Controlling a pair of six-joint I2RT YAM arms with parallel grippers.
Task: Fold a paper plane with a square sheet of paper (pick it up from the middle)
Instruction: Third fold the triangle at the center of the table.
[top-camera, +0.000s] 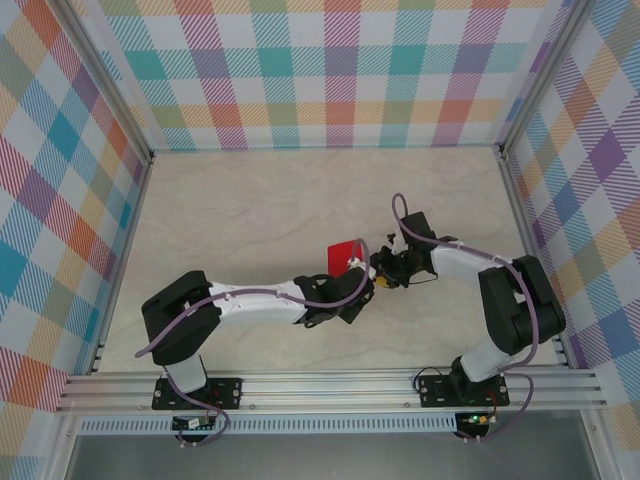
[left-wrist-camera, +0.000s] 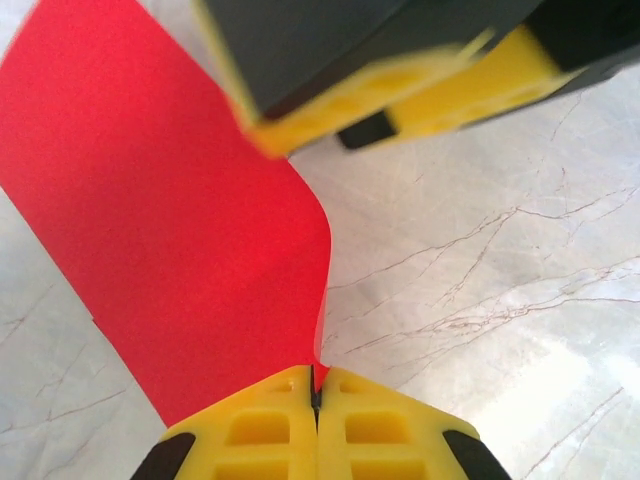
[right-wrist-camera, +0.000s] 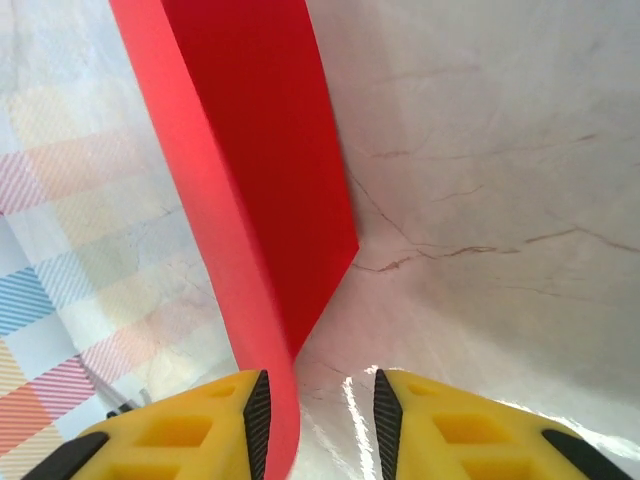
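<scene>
The square sheet of paper (top-camera: 343, 254) is standing up off the counter (top-camera: 250, 210), in the middle between the two arms. The left end effector (top-camera: 362, 276) and the right end effector (top-camera: 386, 270) are meeting right beside it.

From the left wrist, the left end effector (left-wrist-camera: 315, 400) is pressing its fingers together and pinching the bottom tip of the paper (left-wrist-camera: 170, 230). Above the pinch the paper is bending into a curve.

From the right wrist, the right end effector (right-wrist-camera: 315, 420) is closing its fingers. The paper (right-wrist-camera: 250, 150) is running down into the gap, right next to one finger, and nothing is squeezing it there.

I think one tiny pinch is doing all the holding, so the paper could be slipping out or flopping over. If the right end effector bumps it or shuts in the wrong spot, the paper could crumple or tear, and the fold could come out crooked.
</scene>
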